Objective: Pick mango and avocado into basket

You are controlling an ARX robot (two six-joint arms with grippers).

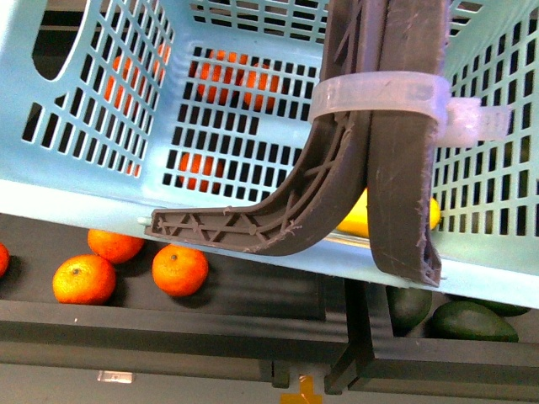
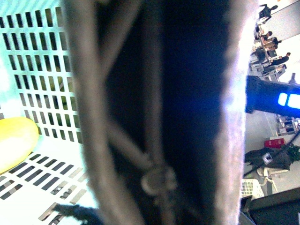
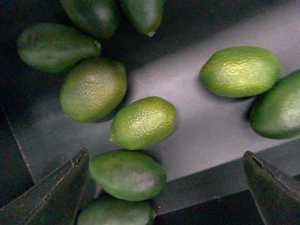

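While mango (image 1: 352, 217) sits in basket (image 1: 76, 195), avocados (image 3: 143, 123) occupy tray (image 3: 211, 131).

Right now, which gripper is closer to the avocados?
Right. The right gripper hangs open above the avocados in their bin. The left gripper itself isn't visible; its camera sits against the basket handle, by the mango.

The front camera is looking ahead from very close at the basket (image 1: 76, 93) wall and its handles (image 1: 404, 126), with avocados (image 1: 472, 320) showing underneath. The left wrist camera is sitting almost against those same handles, blurring them, and is sharing the mango (image 2: 14, 140) with the front view. The right wrist camera is looking down past the spread tips of the right claw (image 3: 165, 157) at avocados just beyond them.
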